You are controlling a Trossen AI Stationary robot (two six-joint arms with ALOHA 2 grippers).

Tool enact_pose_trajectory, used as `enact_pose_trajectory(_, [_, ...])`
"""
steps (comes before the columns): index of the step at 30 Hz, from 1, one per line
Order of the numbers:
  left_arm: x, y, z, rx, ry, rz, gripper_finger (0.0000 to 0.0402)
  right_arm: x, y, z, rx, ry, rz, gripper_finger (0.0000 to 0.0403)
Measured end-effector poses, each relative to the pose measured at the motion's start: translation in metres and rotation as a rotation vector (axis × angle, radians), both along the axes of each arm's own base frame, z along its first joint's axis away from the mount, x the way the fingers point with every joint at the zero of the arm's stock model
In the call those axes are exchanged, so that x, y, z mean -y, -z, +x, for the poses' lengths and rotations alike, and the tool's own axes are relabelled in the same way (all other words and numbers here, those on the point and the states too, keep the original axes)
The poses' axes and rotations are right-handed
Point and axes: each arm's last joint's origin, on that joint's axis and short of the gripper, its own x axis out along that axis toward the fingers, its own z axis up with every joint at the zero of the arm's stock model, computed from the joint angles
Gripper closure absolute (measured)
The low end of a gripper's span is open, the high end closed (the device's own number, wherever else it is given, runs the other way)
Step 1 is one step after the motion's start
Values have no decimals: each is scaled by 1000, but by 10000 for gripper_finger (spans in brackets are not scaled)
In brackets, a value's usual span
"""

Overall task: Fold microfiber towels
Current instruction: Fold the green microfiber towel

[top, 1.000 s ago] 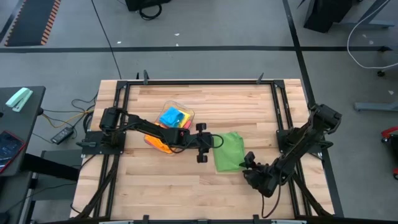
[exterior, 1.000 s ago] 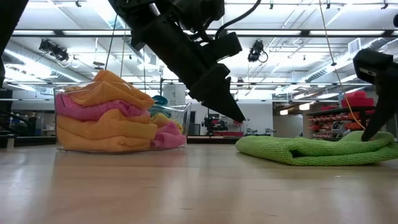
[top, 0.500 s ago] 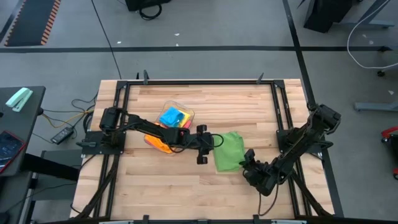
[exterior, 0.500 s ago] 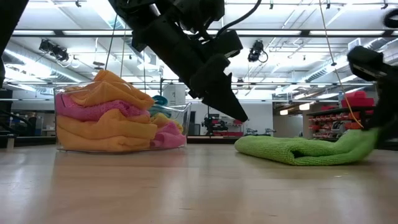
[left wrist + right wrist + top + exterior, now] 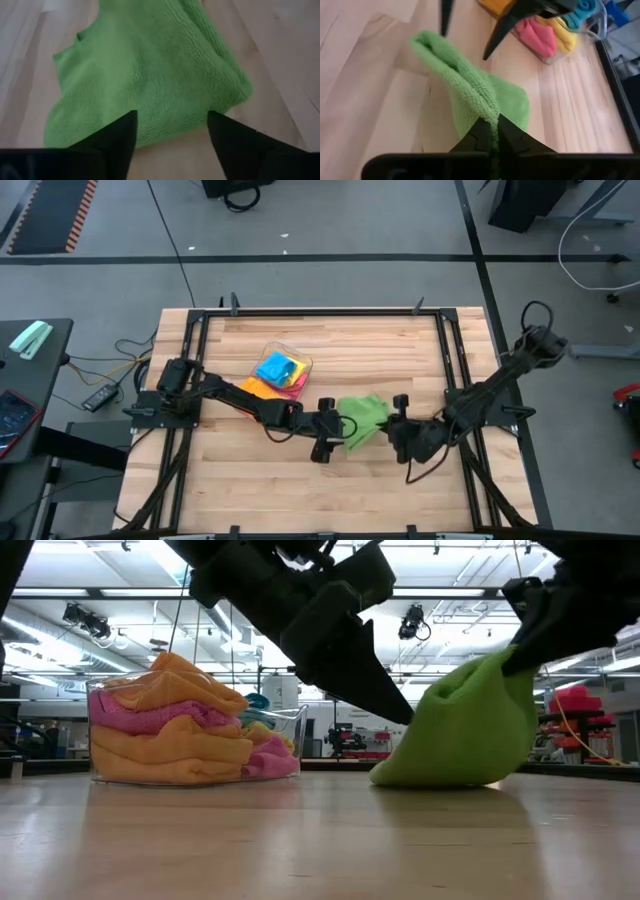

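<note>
Wooden table point(image 5: 300, 480) under both arms, framed by dark rails. Clear tub point(image 5: 195, 730) behind the left arm, well off from both grippers, packed with folded towels: orange point(image 5: 165, 750) and pink point(image 5: 150, 718) against the near wall, blue point(image 5: 275, 367) and yellow on top.

Green towel point(image 5: 362, 418) between the two grippers, near the table's middle. Bunched and pulled up on the right gripper's side, lower edge resting on the wood, so a tall hump in the low view point(image 5: 465, 730).

Right gripper point(image 5: 492, 131) clamped tight on the green towel's raised edge, fingers pressed together with a ridge of cloth pinched between them; rest of the cloth draping away from the fingertips down to the table. Seen from above point(image 5: 400, 425), right at the towel's right side.

Left gripper point(image 5: 172, 131) spread wide, holding nothing, fingertips hovering just above the folded corner of the green towel point(image 5: 150, 75), cloth lying directly ahead of and between the two fingers. From above point(image 5: 325, 430), just beside the towel's left edge. Contact with the cloth impossible to tell.
</note>
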Motion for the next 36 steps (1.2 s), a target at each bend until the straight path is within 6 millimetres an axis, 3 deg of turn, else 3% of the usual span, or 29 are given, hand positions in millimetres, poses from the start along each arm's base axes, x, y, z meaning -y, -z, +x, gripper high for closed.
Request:
enact_pose_trajectory(4, [2, 0, 0, 1, 2, -2, 115, 9, -3, 1, 5, 62, 51, 392])
enact_pose_trajectory(9, [2, 0, 0, 2, 5, 2, 94, 16, -2, 1, -4, 132, 84, 392])
enact_pose_trajectory(20, [4, -3, 1, 45, -20, 16, 110, 26, -2, 6, 17, 231, 142, 393])
enact_pose_trajectory(26, [13, 8, 5, 71, -28, -24, 106, 28, -2, 8, 30, 265, 172, 393])
enact_pose_trajectory(36, [11, 7, 7, 150, -232, 43, 118, 32, 6, 12, -1, 308, 193, 393])
